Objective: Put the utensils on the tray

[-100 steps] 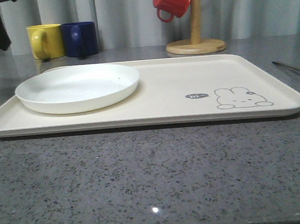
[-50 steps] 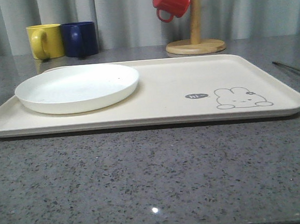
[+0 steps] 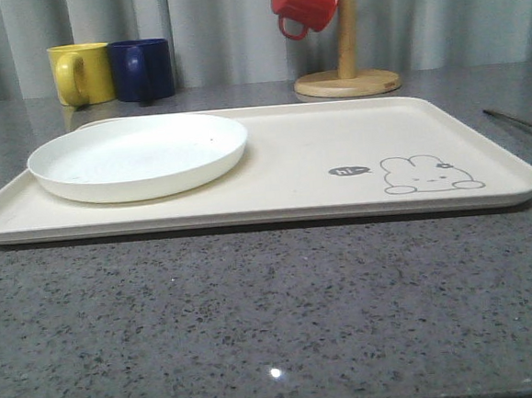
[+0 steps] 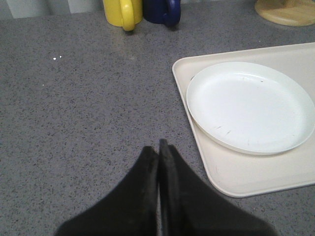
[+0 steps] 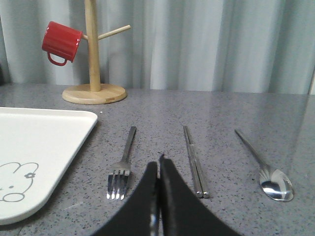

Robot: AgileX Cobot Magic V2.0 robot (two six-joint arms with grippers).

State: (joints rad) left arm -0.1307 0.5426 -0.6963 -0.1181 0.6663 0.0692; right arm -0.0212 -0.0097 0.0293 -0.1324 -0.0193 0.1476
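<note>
The cream tray [image 3: 301, 173] with a rabbit drawing lies across the middle of the grey counter. A round white plate [image 3: 138, 156] rests on its left end. My left gripper [image 4: 158, 146] is shut and empty, hovering over bare counter left of the tray [image 4: 236, 177] and plate [image 4: 251, 105]. My right gripper [image 5: 157, 161] is shut and empty, above the counter between the fork [image 5: 123, 164] and the knife [image 5: 194, 160]. The spoon [image 5: 266, 167] lies further out on the same side as the knife. All three utensils lie on the counter to the right of the tray [image 5: 39, 147].
A yellow mug [image 3: 81, 73] and a blue mug [image 3: 141, 69] stand at the back left. A red mug [image 3: 306, 2] hangs on the wooden mug stand [image 3: 348, 80] behind the tray. A thin metal utensil end [image 3: 518, 121] shows at the far right. Curtains close off the back.
A dark arm part that showed at the top left of the front view one second ago has gone out of the frame. The tray and plate stay put.
</note>
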